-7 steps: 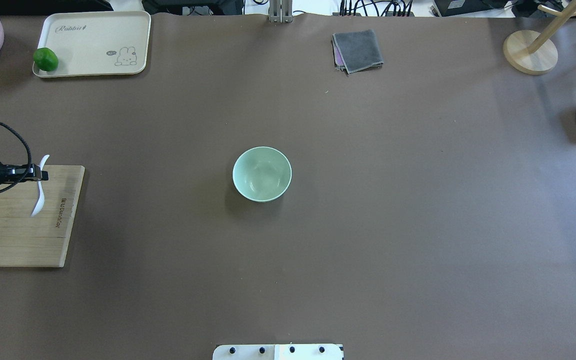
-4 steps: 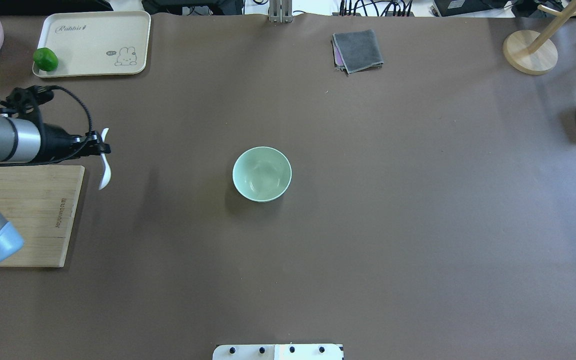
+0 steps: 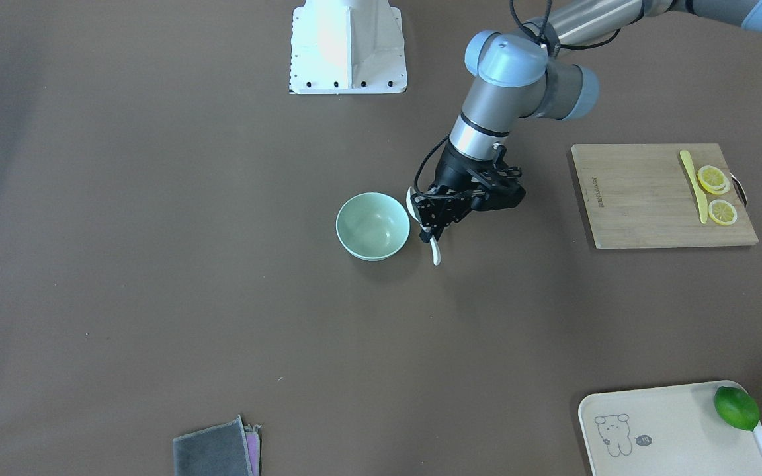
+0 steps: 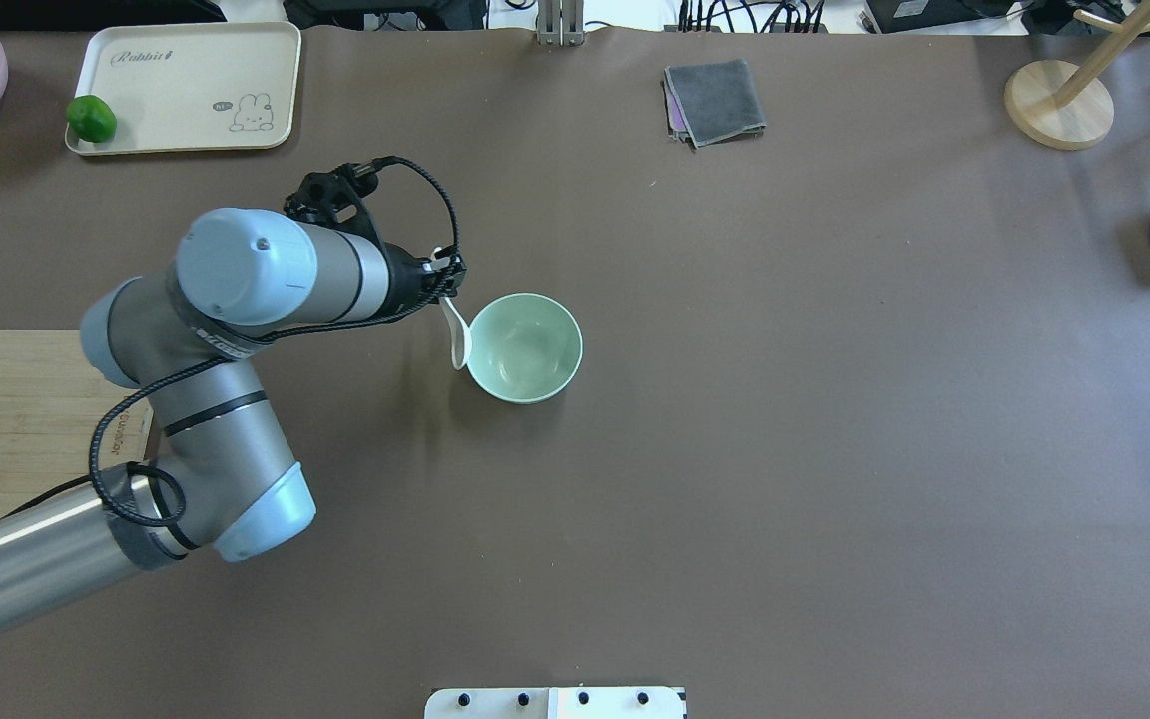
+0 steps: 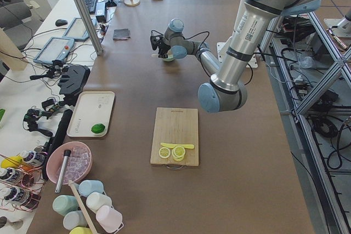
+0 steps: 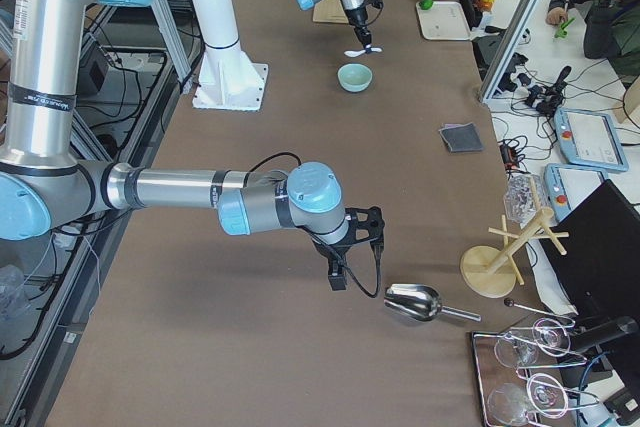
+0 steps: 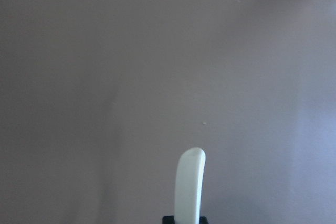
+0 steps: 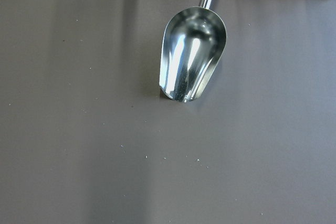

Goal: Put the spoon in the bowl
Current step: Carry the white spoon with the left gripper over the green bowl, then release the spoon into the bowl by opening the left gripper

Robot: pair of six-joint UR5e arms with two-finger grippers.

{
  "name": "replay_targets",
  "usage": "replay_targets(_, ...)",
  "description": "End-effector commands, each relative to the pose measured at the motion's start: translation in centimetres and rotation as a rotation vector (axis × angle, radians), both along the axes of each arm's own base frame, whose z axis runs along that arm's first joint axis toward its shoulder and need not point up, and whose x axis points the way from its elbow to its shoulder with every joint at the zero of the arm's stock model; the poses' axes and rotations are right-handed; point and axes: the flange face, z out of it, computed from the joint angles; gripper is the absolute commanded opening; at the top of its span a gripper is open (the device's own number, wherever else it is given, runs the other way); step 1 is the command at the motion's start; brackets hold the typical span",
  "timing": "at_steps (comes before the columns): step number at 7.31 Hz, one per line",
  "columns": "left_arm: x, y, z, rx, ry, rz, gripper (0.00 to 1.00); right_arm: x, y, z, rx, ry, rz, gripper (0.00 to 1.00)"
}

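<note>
The pale mint-green bowl (image 4: 535, 345) stands upright mid-table; it also shows in the front view (image 3: 372, 228). My left gripper (image 4: 447, 283) is shut on the white spoon (image 4: 457, 342) and holds it in the air just beside the bowl's left rim, outside the bowl. In the front view the left gripper (image 3: 439, 215) grips the spoon (image 3: 435, 252) near its middle. The spoon's end (image 7: 190, 184) fills the bottom of the left wrist view. My right gripper (image 6: 345, 247) shows only in the right side view, far from the bowl; I cannot tell if it is open.
A wooden cutting board (image 3: 639, 198) holds a yellow knife (image 3: 694, 185) and lemon slices (image 3: 715, 192). A tray (image 4: 186, 85) carries a lime (image 4: 91, 118). A grey cloth (image 4: 715, 100), a wooden stand (image 4: 1059, 100) and a metal scoop (image 8: 191, 61) lie at the edges.
My left arm has swung to the right with the spoon, from over the cutting board's edge to right beside the bowl. The bowl has not moved.
</note>
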Motion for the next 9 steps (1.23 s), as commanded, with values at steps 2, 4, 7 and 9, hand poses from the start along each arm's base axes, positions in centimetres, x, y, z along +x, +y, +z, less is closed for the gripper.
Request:
replay_targets(2, 5.5, 0.9, -3.0, -0.020, 0.001, -0.034, 0.00, 0.1, 0.7, 0.6, -0.012, 0.000, 0.003, 1.00)
replay_targets(4, 5.4, 1.0, -2.7, -0.011, -0.008, -0.032, 0.98, 0.0, 1.3, 1.1, -0.021, -0.005, 0.002, 1.00)
replay_targets(7, 0.3, 2.4, -2.7, 0.057, -0.061, 0.004, 0.98, 0.0, 2.0, 1.7, -0.024, -0.003, -0.006, 1.00)
replay_targets(9, -9.1, 0.2, -0.9, 0.029, -0.232, 0.155, 0.98, -0.1, 2.5, 3.3, -0.059, -0.012, -0.007, 1.00)
